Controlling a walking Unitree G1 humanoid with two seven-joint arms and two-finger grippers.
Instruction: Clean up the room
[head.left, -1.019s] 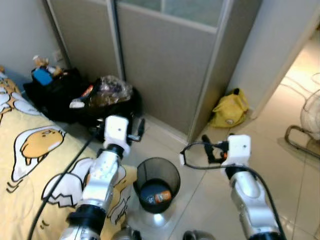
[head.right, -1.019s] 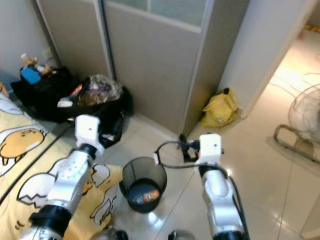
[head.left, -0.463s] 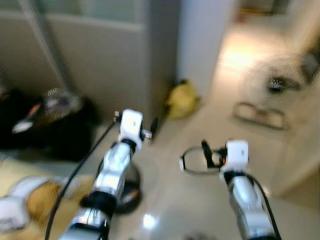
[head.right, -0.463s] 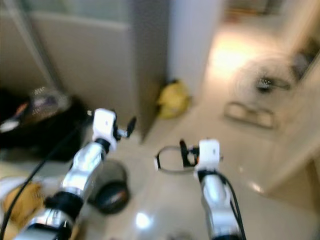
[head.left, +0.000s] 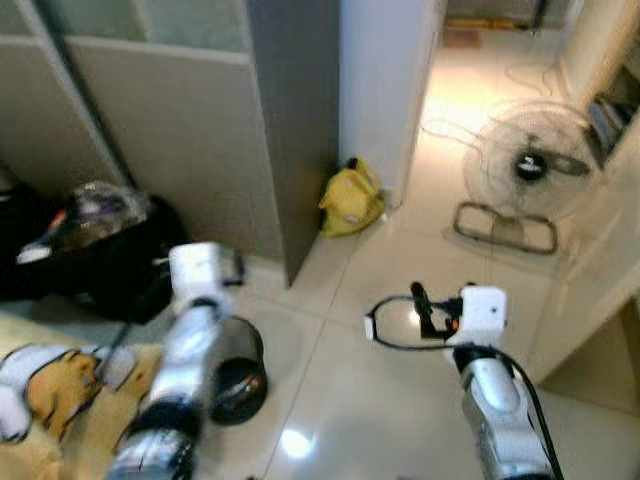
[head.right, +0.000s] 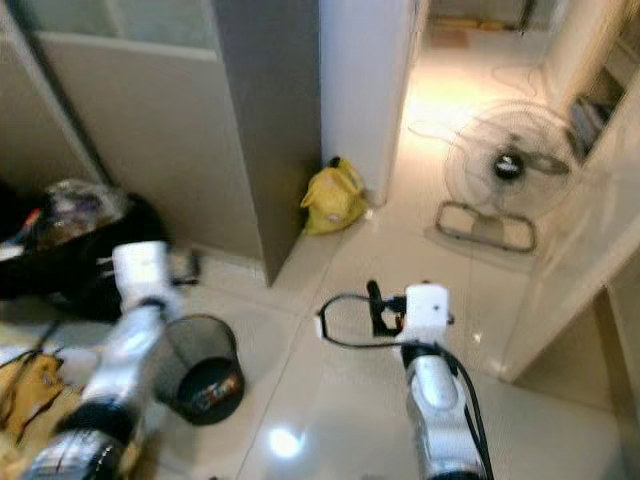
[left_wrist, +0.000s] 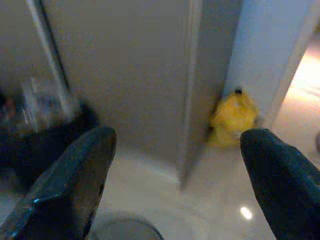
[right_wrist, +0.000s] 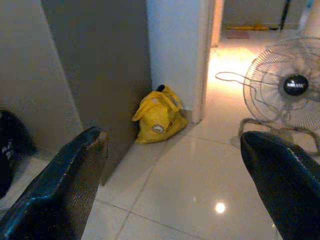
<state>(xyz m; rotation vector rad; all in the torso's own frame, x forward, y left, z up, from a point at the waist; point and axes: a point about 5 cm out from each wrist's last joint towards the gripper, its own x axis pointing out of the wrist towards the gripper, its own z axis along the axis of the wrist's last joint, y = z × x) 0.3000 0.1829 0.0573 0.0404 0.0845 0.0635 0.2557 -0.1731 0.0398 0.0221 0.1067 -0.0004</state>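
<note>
Nearby, crumpled yellow bag rests on glossy tiles.

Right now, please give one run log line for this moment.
left gripper: open, empty | right gripper: open, empty | yellow bag: floor, at wall corner | wastebasket: holds trash

Glossy pale tiled floor, grey partition, white wall, lit doorway beyond.

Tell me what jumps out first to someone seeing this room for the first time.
A bright yellow bag slumps on the floor at the corner of the grey partition. Beyond it, a standing fan sits in the sunlit doorway. Nearer the robot, a black mesh wastebasket stands beside the yellow bedding.
</note>
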